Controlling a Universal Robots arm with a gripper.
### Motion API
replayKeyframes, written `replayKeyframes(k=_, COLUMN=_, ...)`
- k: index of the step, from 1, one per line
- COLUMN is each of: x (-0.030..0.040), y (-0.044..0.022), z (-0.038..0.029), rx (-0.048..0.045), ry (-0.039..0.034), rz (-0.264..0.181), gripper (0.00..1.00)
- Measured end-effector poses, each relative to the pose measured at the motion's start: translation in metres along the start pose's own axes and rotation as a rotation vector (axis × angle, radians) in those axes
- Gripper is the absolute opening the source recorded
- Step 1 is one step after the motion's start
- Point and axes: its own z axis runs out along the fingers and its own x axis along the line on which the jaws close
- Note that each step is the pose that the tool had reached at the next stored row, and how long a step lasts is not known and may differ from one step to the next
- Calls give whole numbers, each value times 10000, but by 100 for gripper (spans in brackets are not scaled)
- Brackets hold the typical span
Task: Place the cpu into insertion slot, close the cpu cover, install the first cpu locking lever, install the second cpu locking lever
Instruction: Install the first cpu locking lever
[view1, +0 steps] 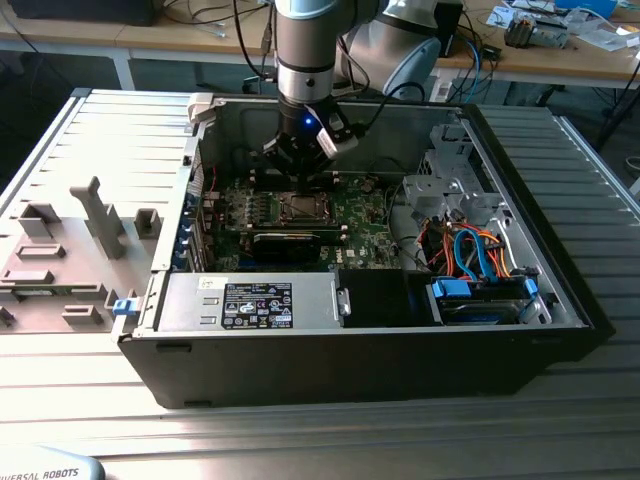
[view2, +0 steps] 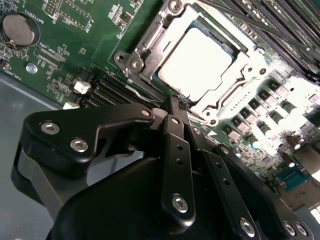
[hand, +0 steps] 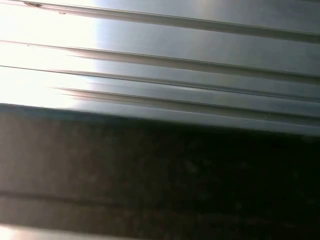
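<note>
The cpu (view2: 197, 62) sits in the slot (view2: 150, 60) under the closed cover (view2: 240, 75); the tool (view2: 175, 107), clenched, empty, touches the cover's edge.

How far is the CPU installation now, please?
Done, it seems: the cpu lies in the insertion slot, and the cpu cover frames it, apparently closed. In hand: the gripper, jaws together, sits at the socket's edge, perhaps on a locking lever; I cannot tell which. Left: I cannot confirm either lever is latched.
</note>
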Motion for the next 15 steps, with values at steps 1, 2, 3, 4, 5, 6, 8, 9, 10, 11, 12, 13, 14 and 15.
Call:
replayKeyframes(k=1, x=-10, y=3, z=7, rx=20, ry=1, rz=0, gripper=11)
replayKeyframes(k=2, x=-27, y=8, z=17, rx=59, ry=7, rz=-1, gripper=11)
replayKeyframes(k=3, x=-42, y=13, z=29, rx=97, ry=11, rz=-1, gripper=11)
replayKeyframes(k=4, x=-53, y=16, z=36, rx=125, ry=20, rz=-1, gripper=11)
replayKeyframes(k=5, x=-66, y=20, z=46, rx=150, ry=21, rz=-1, gripper=11)
replayKeyframes(k=6, x=-73, y=21, z=50, rx=156, ry=17, rz=0, gripper=11)
replayKeyframes(k=8, x=-77, y=20, z=51, rx=155, ry=17, rz=-2, gripper=11)
replayKeyframes(k=9, x=-80, y=20, z=51, rx=154, ry=19, rz=-3, gripper=11)
replayKeyframes(k=10, x=-89, y=19, z=51, rx=156, ry=19, rz=-1, gripper=11)
replayKeyframes(k=11, x=-99, y=18, z=51, rx=155, ry=18, rz=0, gripper=11)
replayKeyframes(k=12, x=-113, y=16, z=51, rx=151, ry=16, rz=-2, gripper=11)
replayKeyframes(k=13, x=-122, y=15, z=51, rx=144, ry=17, rz=-2, gripper=11)
replayKeyframes(k=14, x=-130, y=14, z=51, rx=135, ry=16, rz=-1, gripper=11)
replayKeyframes(k=15, x=-139, y=13, z=51, rx=120, ry=12, rz=-1, gripper=11)
